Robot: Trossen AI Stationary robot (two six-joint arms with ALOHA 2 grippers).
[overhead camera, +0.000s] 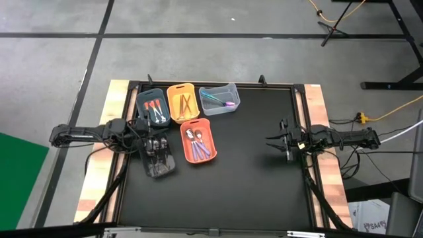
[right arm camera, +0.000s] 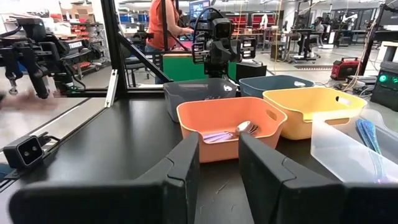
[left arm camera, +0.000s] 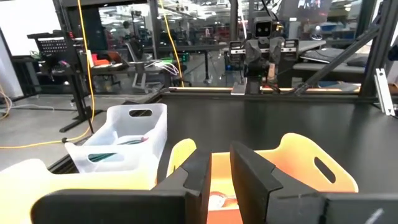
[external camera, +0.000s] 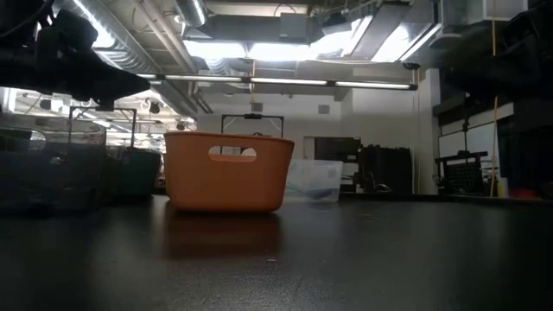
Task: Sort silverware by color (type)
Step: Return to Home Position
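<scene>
Sorting looks finished, homing seemingly done: shiny coloured silverware (overhead camera: 197, 142) is lying in the orange plastic bin (external camera: 226, 183) and neighbouring bins. Left gripper (left arm camera: 219, 165) beside it, right gripper (right arm camera: 219, 148) well apart, are hovering, fingers released and empty, already parked.

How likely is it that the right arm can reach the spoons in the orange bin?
Probably yes. Only bare table lies between the right gripper and the orange bin, which is open on top, and the spoons lie uncovered inside it. Whether the arm stretches that far is uncertain.
</scene>
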